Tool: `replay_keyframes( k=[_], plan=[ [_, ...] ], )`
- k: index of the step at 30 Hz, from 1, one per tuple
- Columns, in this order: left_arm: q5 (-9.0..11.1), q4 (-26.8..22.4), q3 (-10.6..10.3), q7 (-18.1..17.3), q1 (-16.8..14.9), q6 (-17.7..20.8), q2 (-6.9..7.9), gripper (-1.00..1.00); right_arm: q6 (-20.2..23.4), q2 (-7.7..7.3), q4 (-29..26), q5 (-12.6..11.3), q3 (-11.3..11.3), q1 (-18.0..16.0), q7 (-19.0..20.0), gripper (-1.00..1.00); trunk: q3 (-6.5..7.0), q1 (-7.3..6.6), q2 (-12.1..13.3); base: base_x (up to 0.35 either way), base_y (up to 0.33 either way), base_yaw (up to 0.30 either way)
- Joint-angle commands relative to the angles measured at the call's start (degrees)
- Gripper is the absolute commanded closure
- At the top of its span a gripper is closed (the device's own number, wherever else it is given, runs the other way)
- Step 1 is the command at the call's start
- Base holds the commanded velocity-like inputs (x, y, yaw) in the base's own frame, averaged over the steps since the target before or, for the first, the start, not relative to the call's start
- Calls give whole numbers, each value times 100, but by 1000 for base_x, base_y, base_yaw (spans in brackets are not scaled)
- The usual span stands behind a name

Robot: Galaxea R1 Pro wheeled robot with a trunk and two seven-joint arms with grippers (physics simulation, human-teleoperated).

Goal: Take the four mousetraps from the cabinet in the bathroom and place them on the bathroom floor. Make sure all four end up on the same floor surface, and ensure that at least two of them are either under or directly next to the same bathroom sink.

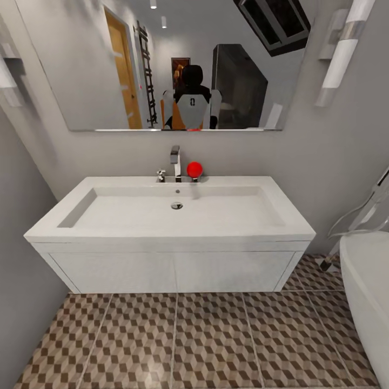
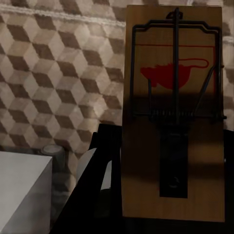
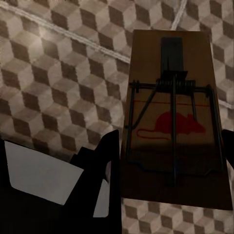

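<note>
left gripper: the dark left gripper (image 2: 168,195) is clamped on a tan rectangular wooden mousetrap (image 2: 173,112) with dark wire parts and a red mouse print; one black finger (image 2: 105,170) shows along the board's edge.
left mousetrap: held above the brown-and-beige cube-patterned bathroom floor (image 2: 58,73), not touching it.
sink: the wide white rectangular trough sink (image 1: 173,213) with a chrome tap (image 1: 175,161) stands straight ahead against the grey wall, on white flat-fronted drawers (image 1: 173,270).
red marker: a red ball (image 1: 194,169) sits just beside the tap.
mirror: a broad wall mirror (image 1: 97,65) hangs above the sink.
right gripper: the dark right gripper (image 3: 168,175) grips a second brown wooden mousetrap (image 3: 173,112) of the same kind.
right mousetrap: held over the tiled floor, apart from it.
</note>
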Motion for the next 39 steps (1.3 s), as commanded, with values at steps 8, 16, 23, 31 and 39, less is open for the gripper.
replay_keyframes(
  k=[8,16,23,31,39],
  plan=[
    [52,-9,-49,-2,41,-37,18,100,-45,73,15,-45,56,-12,8,100,-4,0,-2,0,0,0],
    [50,-9,-49,-2,42,-38,20,100,-46,75,15,-46,57,-12,9,100,-4,0,-2,0,0,0],
    [62,-9,-49,-2,44,-38,20,100,-46,75,15,-44,57,-12,9,100,-4,0,-2,0,0,0],
    [97,-9,-26,9,44,-38,20,100,-46,78,15,-44,57,-12,9,100,-4,0,-2,0,0,0],
    [96,-9,-21,15,44,-37,21,100,-46,81,15,-44,57,-12,9,100,-4,0,-2,0,0,0]
  ],
)
